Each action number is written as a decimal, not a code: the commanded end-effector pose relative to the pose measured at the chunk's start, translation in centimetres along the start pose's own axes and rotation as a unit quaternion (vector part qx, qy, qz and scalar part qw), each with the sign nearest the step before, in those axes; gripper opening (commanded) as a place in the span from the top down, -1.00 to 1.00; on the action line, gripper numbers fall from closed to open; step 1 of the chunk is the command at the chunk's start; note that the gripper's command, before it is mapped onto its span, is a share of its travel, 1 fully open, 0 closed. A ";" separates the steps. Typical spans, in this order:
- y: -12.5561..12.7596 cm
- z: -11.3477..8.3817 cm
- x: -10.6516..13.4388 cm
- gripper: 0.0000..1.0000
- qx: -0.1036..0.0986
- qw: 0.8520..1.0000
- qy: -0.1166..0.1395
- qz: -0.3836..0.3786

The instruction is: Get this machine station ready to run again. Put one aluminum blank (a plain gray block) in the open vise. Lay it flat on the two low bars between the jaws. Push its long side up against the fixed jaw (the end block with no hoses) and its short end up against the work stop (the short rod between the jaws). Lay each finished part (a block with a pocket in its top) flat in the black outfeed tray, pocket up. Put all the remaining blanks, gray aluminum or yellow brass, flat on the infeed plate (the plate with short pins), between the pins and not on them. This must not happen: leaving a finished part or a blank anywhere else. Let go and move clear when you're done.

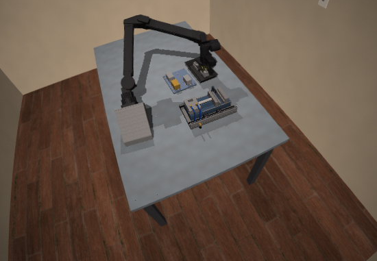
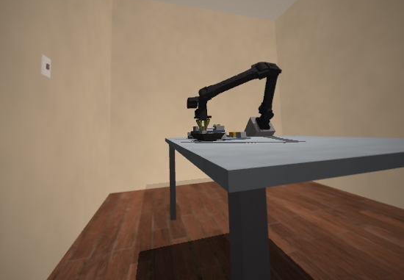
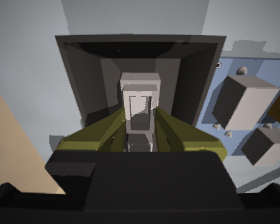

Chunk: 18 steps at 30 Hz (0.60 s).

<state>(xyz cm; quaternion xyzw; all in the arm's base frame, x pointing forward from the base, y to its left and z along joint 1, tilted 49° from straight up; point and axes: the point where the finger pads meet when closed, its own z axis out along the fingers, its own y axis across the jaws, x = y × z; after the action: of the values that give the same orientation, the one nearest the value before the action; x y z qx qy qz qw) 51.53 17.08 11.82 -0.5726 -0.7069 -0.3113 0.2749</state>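
Note:
My gripper (image 1: 204,70) (image 2: 202,131) (image 3: 140,111) is shut on a finished part (image 3: 141,89), gray with its pocket up, inside the black outfeed tray (image 1: 202,79) (image 2: 208,137) (image 3: 192,39). Whether this part touches the tray floor is unclear. Another gray block (image 1: 196,64) (image 3: 140,143) is in the tray, partly hidden by the gripper. The blue infeed plate (image 1: 180,87) (image 3: 210,112) bears two gray blanks, one (image 1: 187,79) (image 3: 245,102) apart from the other (image 1: 170,76), and a yellow brass blank (image 1: 175,83). The vise (image 1: 205,110) stands nearer the top camera; its jaw gap is too small to read.
Blue hoses (image 1: 194,114) rise at the vise's hose-side block, and a long ribbed rail (image 1: 216,117) runs along its front. A large gray box (image 1: 134,124) (image 2: 253,127) sits by the arm's base. The tray lies near the table's edge, beside the infeed plate.

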 end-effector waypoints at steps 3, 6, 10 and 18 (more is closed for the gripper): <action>0.1 0.2 1.3 1.00 -0.001 1.000 0.001 -0.011; 0.1 0.2 1.3 1.00 -0.001 1.000 0.001 -0.011; 0.1 0.2 1.3 1.00 -0.001 1.000 0.001 -0.011; 0.1 0.3 1.2 1.00 -0.001 1.000 0.001 -0.010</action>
<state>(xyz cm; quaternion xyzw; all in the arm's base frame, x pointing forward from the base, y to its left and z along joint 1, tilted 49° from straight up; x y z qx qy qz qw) 51.57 17.12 11.82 -0.5724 -0.7070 -0.3119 0.2743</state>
